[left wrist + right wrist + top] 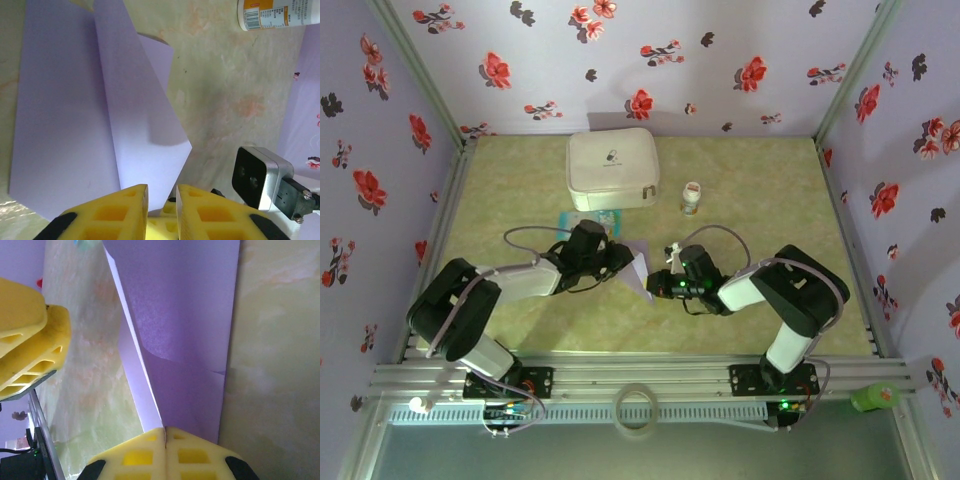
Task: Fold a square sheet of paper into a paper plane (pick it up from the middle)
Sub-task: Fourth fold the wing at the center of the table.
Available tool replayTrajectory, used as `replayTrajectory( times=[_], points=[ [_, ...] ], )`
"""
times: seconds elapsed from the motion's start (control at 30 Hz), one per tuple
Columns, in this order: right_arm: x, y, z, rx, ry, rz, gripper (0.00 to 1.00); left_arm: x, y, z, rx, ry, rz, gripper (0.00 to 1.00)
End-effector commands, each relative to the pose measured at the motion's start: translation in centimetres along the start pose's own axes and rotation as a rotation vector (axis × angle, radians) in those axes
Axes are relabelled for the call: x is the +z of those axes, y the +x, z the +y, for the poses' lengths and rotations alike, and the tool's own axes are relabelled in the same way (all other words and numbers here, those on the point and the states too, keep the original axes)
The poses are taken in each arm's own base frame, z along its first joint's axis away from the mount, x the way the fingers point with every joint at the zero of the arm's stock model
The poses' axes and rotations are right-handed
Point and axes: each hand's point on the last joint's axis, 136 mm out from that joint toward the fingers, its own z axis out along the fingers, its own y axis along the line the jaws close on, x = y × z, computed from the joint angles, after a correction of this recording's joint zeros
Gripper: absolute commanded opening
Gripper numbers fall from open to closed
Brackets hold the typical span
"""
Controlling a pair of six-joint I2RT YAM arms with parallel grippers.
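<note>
1. Lavender paper, the square sheet of paper (640,266), sits mid-tabletop between the two arms. It is in front of the white zip case and partly doubled over. One panel lies low and a flap stands up along a crease.
2. From the right wrist, the right gripper (165,433) has its yellow fingers pressed together on the sheet's near edge, pinching it where the crease runs down.
3. From the left wrist, the left gripper (162,193) has its fingers a narrow gap apart. The flap's lower corner runs down toward that gap. I cannot tell whether it touches either pad.
4. My reading is that an early fold is in hand: the sheet is off flat and one side is being brought over. The pointed dart shape is not there yet.
5. The next move probably calls for the left gripper to pinch the free corner. The flap's edge then has to be lined up with the crease and pressed flat on the tabletop (520,190). The paper is thin and may buckle or slip if the two grips pull against each other.
6. Counted: one sheet, two grippers, one white zip case (612,170) and one small bottle (692,198) just right of it. There is also one teal-and-white packet (582,220) near the left arm and one tape roll (638,408) on the near rail.
</note>
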Motion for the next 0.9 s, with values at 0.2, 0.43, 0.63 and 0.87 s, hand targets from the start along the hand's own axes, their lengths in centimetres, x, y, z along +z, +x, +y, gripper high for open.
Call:
replayTrajectory(
  times=[0.2, 0.43, 0.63, 0.87],
  points=[
    [0.1, 0.3, -0.6, 0.088, -0.023, 0.018, 0.02, 1.0, -0.3, -1.5, 0.044, 0.057, 0.027, 0.19],
    [0.0, 0.2, -1.1, 0.117, -0.008, 0.011, 0.00, 1.6, -0.3, -1.5, 0.062, 0.051, 0.039, 0.18],
    [-0.1, 0.3, -1.4, 0.134, 0.002, 0.017, 0.00, 2.5, -0.2, -1.3, 0.076, 0.044, 0.058, 0.17],
    [-0.1, 0.5, -1.9, 0.150, 0.013, 0.029, 0.00, 3.5, -0.3, -1.2, 0.079, 0.043, 0.069, 0.15]
  ],
)
